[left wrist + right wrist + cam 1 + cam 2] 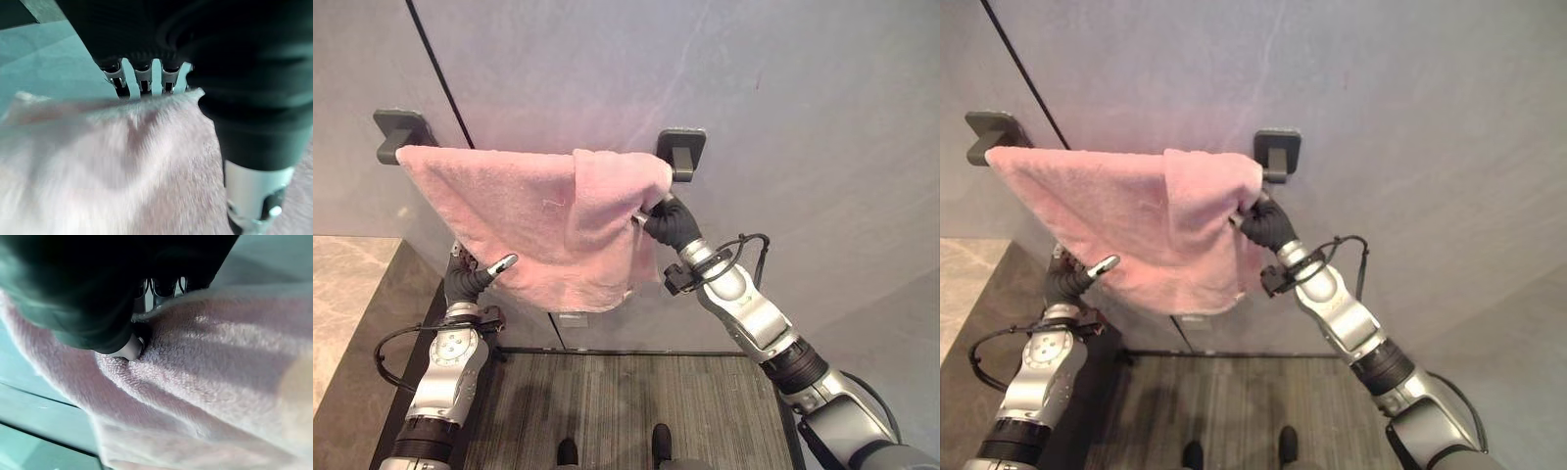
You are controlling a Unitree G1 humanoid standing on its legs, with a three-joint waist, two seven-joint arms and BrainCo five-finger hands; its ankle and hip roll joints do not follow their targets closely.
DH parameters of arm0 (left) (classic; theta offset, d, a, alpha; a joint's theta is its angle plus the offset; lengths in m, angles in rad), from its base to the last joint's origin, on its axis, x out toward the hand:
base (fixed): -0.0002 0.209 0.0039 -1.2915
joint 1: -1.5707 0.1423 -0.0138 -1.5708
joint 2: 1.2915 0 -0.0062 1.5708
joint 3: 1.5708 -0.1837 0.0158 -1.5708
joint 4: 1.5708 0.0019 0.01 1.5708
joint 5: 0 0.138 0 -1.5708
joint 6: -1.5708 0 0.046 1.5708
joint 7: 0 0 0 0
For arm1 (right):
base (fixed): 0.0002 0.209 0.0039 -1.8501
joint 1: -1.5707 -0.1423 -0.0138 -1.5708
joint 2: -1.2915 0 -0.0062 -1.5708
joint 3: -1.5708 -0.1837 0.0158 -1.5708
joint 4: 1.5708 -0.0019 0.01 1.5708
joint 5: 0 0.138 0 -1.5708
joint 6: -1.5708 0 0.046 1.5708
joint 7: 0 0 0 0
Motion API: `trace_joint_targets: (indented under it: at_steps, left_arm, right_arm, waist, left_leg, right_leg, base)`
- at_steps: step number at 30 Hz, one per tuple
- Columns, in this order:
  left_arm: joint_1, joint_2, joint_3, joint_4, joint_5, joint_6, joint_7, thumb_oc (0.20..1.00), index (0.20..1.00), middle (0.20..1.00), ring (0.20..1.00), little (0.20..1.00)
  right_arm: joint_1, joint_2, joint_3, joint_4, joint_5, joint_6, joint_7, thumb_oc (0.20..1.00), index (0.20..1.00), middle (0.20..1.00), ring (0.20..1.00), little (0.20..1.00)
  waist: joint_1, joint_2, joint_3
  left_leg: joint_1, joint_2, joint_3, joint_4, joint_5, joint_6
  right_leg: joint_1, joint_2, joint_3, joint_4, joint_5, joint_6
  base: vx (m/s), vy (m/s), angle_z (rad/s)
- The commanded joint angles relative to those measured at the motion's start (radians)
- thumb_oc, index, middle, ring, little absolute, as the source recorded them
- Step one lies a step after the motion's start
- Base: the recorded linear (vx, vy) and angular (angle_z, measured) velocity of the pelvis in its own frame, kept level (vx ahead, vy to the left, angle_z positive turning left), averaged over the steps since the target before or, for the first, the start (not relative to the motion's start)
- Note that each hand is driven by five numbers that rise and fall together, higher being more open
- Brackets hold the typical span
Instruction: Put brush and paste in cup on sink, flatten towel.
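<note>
Where the head cameras look down the grey wall, the left eye view lists one pink towel draped over a rail between two dark brackets, the left bracket and the right bracket; it hangs bunched, with a doubled fold near the right bracket. The right hand sits at that upper right edge, and the left hand reaches under the lower left hem, its thumb extended in front of the cloth. Right eye view: same arrangement, with a striped floor mat below and a stone counter edge at the left. Left wrist view: the fingers pass behind the towel's lower left hem, tips hidden, the hand open. Right wrist view: the thumb presses into the pile, appearing to pinch the towel. Judged soft, light, limp and non-slip; best taken at the edges or corners and drawn sideways.
</note>
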Motion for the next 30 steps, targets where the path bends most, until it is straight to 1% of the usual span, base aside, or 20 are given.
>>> trace_joint_targets:
  at_steps: [1, 11, 13, 15, 17, 19, 21, 24, 25, 27, 30]
  left_arm:
    - [-0.048, 0.044, 0.006, -0.027, 0.023, -0.041, 0.004, 1.000, 1.000, 1.000, 1.000, 1.000]
    - [-0.047, 0.027, -0.001, -0.027, 0.019, -0.039, 0.003, 1.000, 1.000, 1.000, 1.000, 1.000]
    - [-0.042, 0.021, 0.003, -0.033, 0.014, -0.040, 0.000, 1.000, 1.000, 1.000, 1.000, 1.000]
    - [-0.043, 0.018, 0.003, -0.029, 0.010, -0.042, 0.005, 1.000, 1.000, 1.000, 1.000, 1.000]
    - [-0.037, 0.015, 0.008, -0.031, -0.001, -0.045, 0.005, 1.000, 1.000, 1.000, 1.000, 1.000]
    - [-0.038, 0.011, 0.006, -0.028, -0.001, -0.045, 0.010, 1.000, 1.000, 1.000, 1.000, 1.000]
    - [-0.039, 0.008, 0.003, -0.028, -0.003, -0.047, 0.012, 1.000, 1.000, 1.000, 1.000, 1.000]
    - [-0.032, 0.000, 0.003, -0.022, -0.015, -0.054, 0.012, 1.000, 1.000, 1.000, 1.000, 1.000]
    - [-0.031, -0.001, 0.001, -0.021, -0.016, -0.055, 0.012, 1.000, 1.000, 1.000, 1.000, 1.000]
    - [-0.032, -0.002, -0.003, -0.015, -0.019, -0.055, 0.011, 1.000, 1.000, 1.000, 1.000, 1.000]
    - [-0.032, -0.004, -0.009, -0.013, -0.013, -0.049, 0.012, 1.000, 1.000, 1.000, 1.000, 1.000]
  right_arm:
    - [-0.040, 0.027, -0.059, -0.032, 0.012, -0.088, -0.008, 0.200, 0.200, 0.200, 0.200, 0.200]
    - [-0.029, 0.032, -0.026, 0.005, 0.000, -0.055, -0.009, 0.200, 0.200, 0.200, 0.200, 0.200]
    - [-0.032, 0.027, -0.030, -0.047, 0.010, -0.068, 0.007, 0.200, 0.200, 0.200, 0.200, 0.200]
    - [-0.043, 0.033, -0.032, -0.015, -0.006, -0.074, -0.013, 0.200, 0.200, 0.200, 0.200, 0.200]
    - [-0.042, 0.039, -0.033, -0.044, 0.030, -0.083, 0.000, 0.200, 0.200, 0.200, 0.200, 0.200]
    - [-0.043, 0.044, -0.039, -0.044, 0.029, -0.092, -0.008, 0.200, 0.200, 0.200, 0.200, 0.200]
    - [-0.042, 0.057, -0.046, -0.060, 0.059, -0.112, -0.009, 0.200, 0.200, 0.200, 0.200, 0.200]
    - [-0.045, 0.073, -0.054, -0.059, 0.050, -0.133, -0.020, 0.200, 0.200, 0.200, 0.200, 0.200]
    - [-0.045, 0.074, -0.051, -0.052, 0.048, -0.131, -0.019, 0.344, 0.344, 0.344, 0.344, 0.344]
    - [-0.043, 0.072, -0.042, -0.045, 0.047, -0.123, -0.019, 1.000, 1.000, 1.000, 1.000, 1.000]
    - [-0.025, 0.070, -0.028, -0.025, 0.067, -0.102, -0.011, 1.000, 1.000, 1.000, 1.000, 1.000]
  waist:
    - [-0.002, -0.015, -0.006]
    - [-0.004, -0.014, -0.001]
    - [-0.004, -0.016, -0.001]
    - [-0.003, -0.016, -0.003]
    - [-0.002, -0.017, -0.004]
    - [-0.003, -0.016, -0.006]
    - [-0.003, -0.016, -0.006]
    - [-0.003, -0.015, -0.008]
    - [-0.003, -0.014, -0.009]
    - [-0.005, -0.015, -0.010]
    - [-0.005, -0.015, -0.010]
  left_leg:
    - [0.052, -0.013, 0.043, 0.004, -0.049, 0.019]
    - [0.052, -0.010, 0.053, 0.004, -0.047, 0.016]
    - [0.053, -0.009, 0.055, 0.004, -0.049, 0.016]
    - [0.054, -0.011, 0.053, 0.004, -0.050, 0.017]
    - [0.055, -0.010, 0.053, 0.004, -0.051, 0.018]
    - [0.055, -0.011, 0.051, 0.004, -0.052, 0.018]
    - [0.057, -0.011, 0.051, 0.004, -0.054, 0.019]
    - [0.058, -0.013, 0.050, 0.004, -0.055, 0.021]
    - [0.059, -0.013, 0.051, 0.004, -0.056, 0.021]
    - [0.060, -0.014, 0.051, 0.004, -0.056, 0.021]
    - [0.060, -0.015, 0.050, 0.004, -0.055, 0.022]
  right_leg:
    - [0.102, -0.095, -0.005, 0.007, -0.074, 0.101]
    - [0.092, -0.091, 0.002, 0.007, -0.069, 0.102]
    - [0.093, -0.090, 0.001, 0.007, -0.071, 0.101]
    - [0.096, -0.090, -0.001, 0.007, -0.070, 0.101]
    - [0.098, -0.090, -0.002, 0.007, -0.070, 0.100]
    - [0.098, -0.090, -0.002, 0.007, -0.070, 0.101]
    - [0.099, -0.091, -0.003, 0.007, -0.069, 0.101]
    - [0.102, -0.092, -0.004, 0.007, -0.069, 0.101]
    - [0.102, -0.093, -0.005, 0.007, -0.069, 0.101]
    - [0.103, -0.093, -0.005, 0.007, -0.068, 0.102]
    - [0.103, -0.094, -0.006, 0.007, -0.067, 0.102]
  base:
    - [0.01, -0.003, -0.13]
    - [0.00, 0.000, -0.02]
    - [0.00, 0.000, 0.00]
    - [0.00, 0.000, 0.00]
    - [0.00, 0.000, 0.00]
    - [0.00, 0.000, 0.00]
    - [0.00, 0.000, 0.00]
    - [0.00, 0.000, 0.00]
    - [0.00, 0.000, 0.00]
    - [0.00, 0.000, 0.00]
    - [0.00, 0.000, 0.00]
